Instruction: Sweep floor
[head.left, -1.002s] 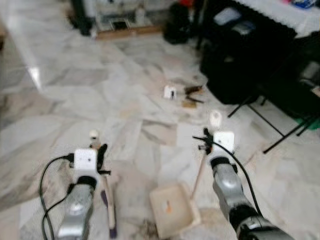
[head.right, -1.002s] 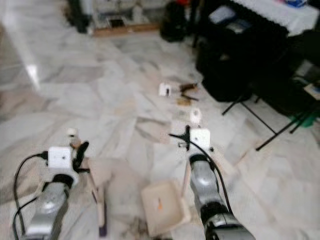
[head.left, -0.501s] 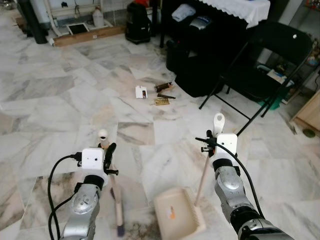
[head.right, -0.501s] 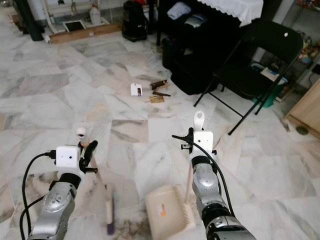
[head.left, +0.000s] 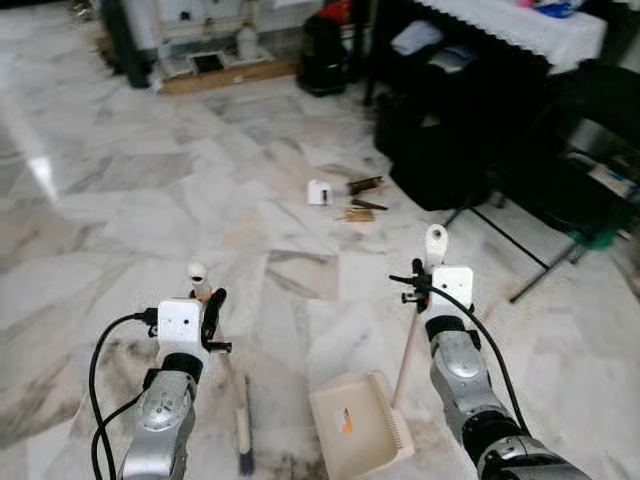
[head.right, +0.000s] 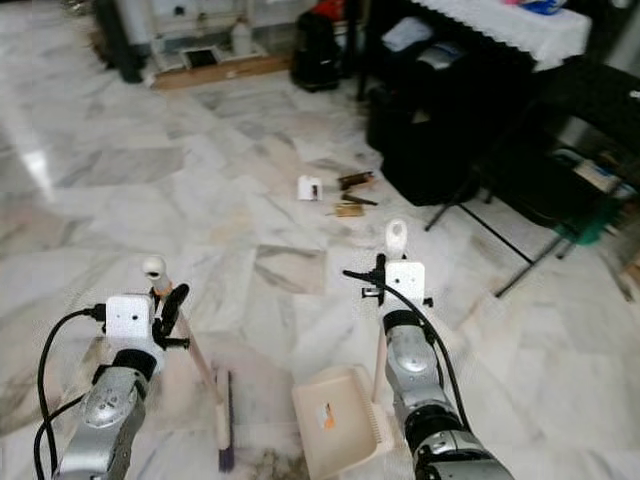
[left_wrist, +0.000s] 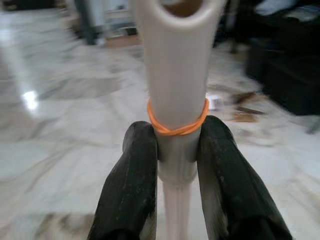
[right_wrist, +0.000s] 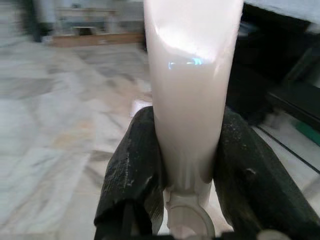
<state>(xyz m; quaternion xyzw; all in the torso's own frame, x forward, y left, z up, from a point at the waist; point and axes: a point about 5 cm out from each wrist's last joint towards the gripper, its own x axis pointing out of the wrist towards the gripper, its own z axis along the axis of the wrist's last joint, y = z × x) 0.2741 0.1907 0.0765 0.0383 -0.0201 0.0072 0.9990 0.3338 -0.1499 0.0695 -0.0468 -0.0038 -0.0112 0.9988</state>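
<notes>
The cream long-handled broom (head.left: 238, 410) stands on the marble floor (head.left: 120, 200), its dark bristle head low beside the left arm; the left gripper (left_wrist: 175, 165) has its jaws clenched on the handle just below an orange rubber band (left_wrist: 177, 127). The cream plastic dustpan (head.left: 358, 423) rests on the floor near the broom head, apart from it, and the right gripper (right_wrist: 186, 165) has its jaws clenched on its upright cream handle. Ahead, a small white box (head.left: 319, 191) and brown debris pieces (head.left: 362, 200) lie on the floor. Beyond stand a black folding chair (head.left: 560, 170) and a table with a white lace cloth (head.left: 520, 25). Dustpan contents are indistinct.
</notes>
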